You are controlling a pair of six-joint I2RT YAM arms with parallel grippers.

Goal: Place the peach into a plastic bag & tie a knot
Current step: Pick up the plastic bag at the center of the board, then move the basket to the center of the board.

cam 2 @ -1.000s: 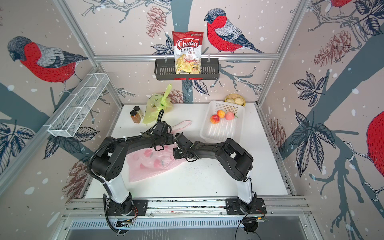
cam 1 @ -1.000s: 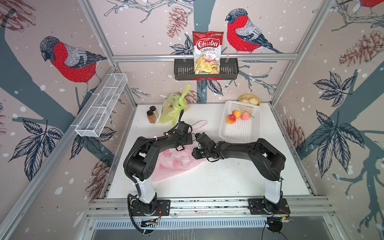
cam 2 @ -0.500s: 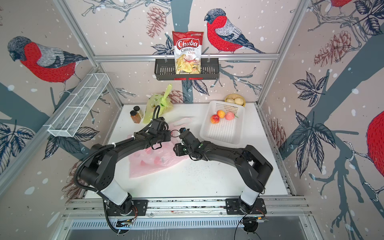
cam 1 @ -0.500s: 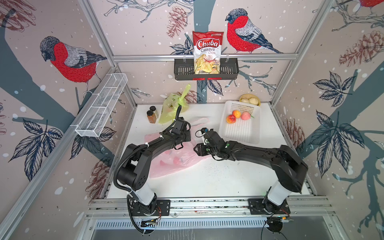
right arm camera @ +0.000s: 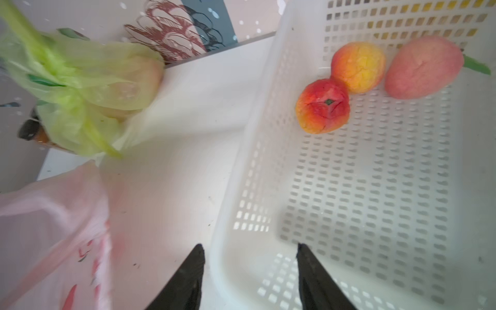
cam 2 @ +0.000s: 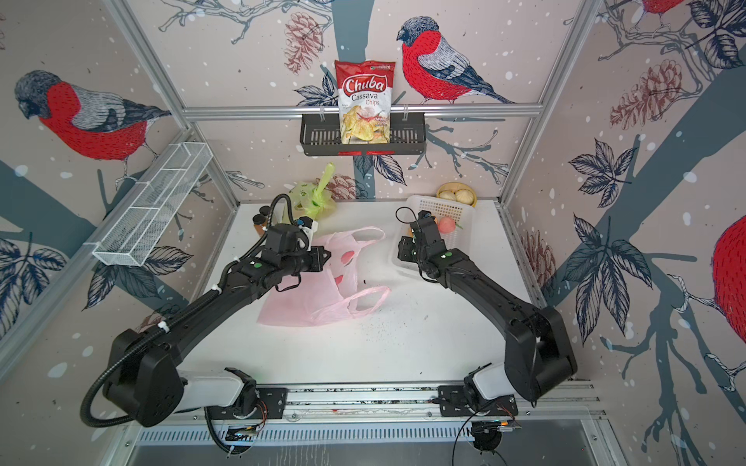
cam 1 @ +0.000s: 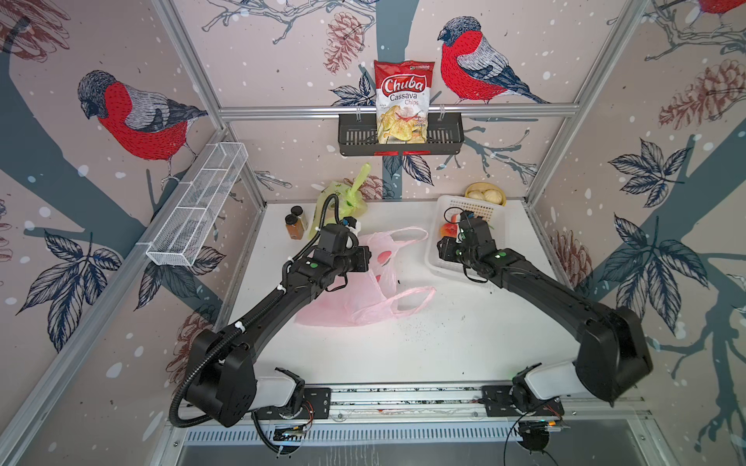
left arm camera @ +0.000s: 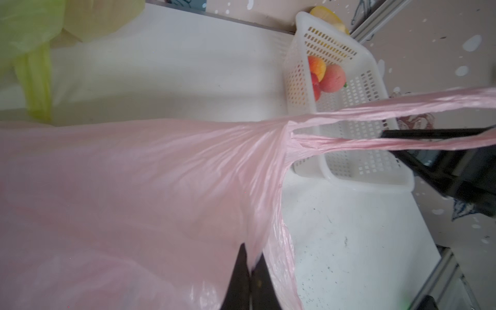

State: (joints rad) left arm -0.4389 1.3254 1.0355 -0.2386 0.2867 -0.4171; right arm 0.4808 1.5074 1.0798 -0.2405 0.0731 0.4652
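Status, near edge first: a pink plastic carrier bag [cam 1: 343, 312] is held up over the white table [cam 1: 424, 355], its two loop handles [left arm camera: 402, 106] reaching toward the centre. The left gripper [left arm camera: 249, 256] is clamped on a fold of film near the bag's mouth, holding that edge off the table; the wrist view shows film pinched between closed fingers [left arm camera: 239, 273]. No fruit is visible inside; the red marks appear to be print. Further out, the right gripper [right arm camera: 249, 245] is empty, jaws parted, poised over the near rim of the white perforated plastic basket [right arm camera: 255, 161], one finger on the table side, the other over the basket floor. Three fruits sit together at the basket's far end: a red-orange peach [right arm camera: 323, 106] closest to the gripper, touching a yellow-orange peach [right arm camera: 358, 67], with a pink peach [right arm camera: 424, 67] just beside. Assessment: the step in hand is the pick. Recommended: bring the open jaws fully inside the rim, choose the red-orange fruit, which has free floor on its near side, straddle its widest part without nudging the neighbour, and close gently, as the skin looks wrinkled and soft. The left grip should present the mouth raised and wide. Against the back wall stand a knotted green plastic bag [cam 1: 343, 199], two brown spice jars [cam 1: 294, 224] and a red crisp packet [cam 1: 403, 101] on a black shelf [cam 1: 355, 137]
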